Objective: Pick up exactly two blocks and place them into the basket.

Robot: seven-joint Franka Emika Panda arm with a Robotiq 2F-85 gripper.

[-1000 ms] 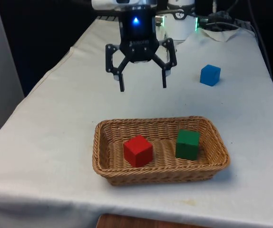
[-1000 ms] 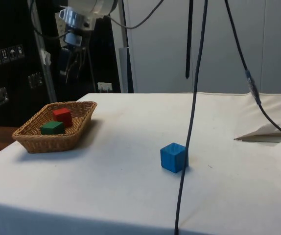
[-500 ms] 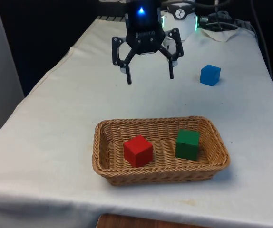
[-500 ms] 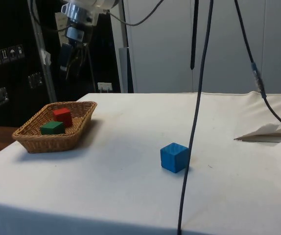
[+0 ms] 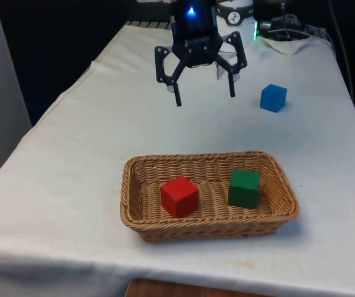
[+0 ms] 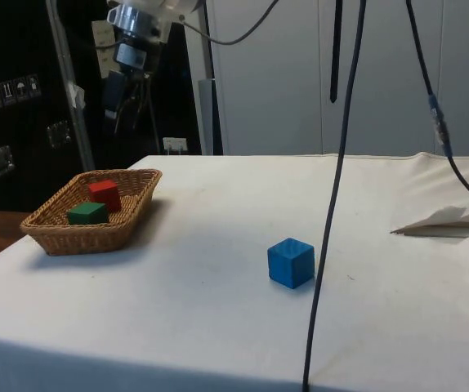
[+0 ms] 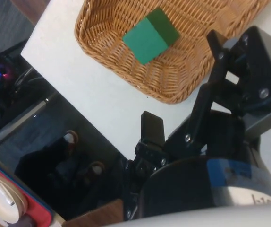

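Pincer: black two-finger gripper [image 5: 205,98] hangs high above the white cloth-covered table [image 5: 72,142], its fingers spread wide with nothing between them; in the side view the gripper [image 6: 124,102] sits above the basket's far end.
Pincer and basket: gripper stands well apart from the woven wicker basket [image 5: 134,185], beyond it towards the table's far end and raised clear of its rim.
Basket: oblong, light-brown wicker, shallow walls, resting flat on the cloth near the table's front edge; it also shows in the side view [image 6: 55,233] and in the wrist view [image 7: 107,52].
Basket contents: red wooden cube [image 5: 179,196] on the front view's left half of the basket floor, green wooden cube [image 5: 243,188] on the front view's right half; the two are apart, not touching; both sit on the weave, below the rim. Side view shows the red cube [image 6: 104,194] behind the green cube [image 6: 87,213]. Wrist view shows the green cube [image 7: 150,36] lying on the weave.
Block outside: blue wooden cube [image 5: 273,98] sits on the cloth, outside the basket, to the front view's right of the gripper and well apart from it, lower than the fingertips; in the side view the blue cube [image 6: 290,262] lies well apart from the basket.
Cables: dark cables [image 6: 332,204] hang down in the side view, in front of the table.
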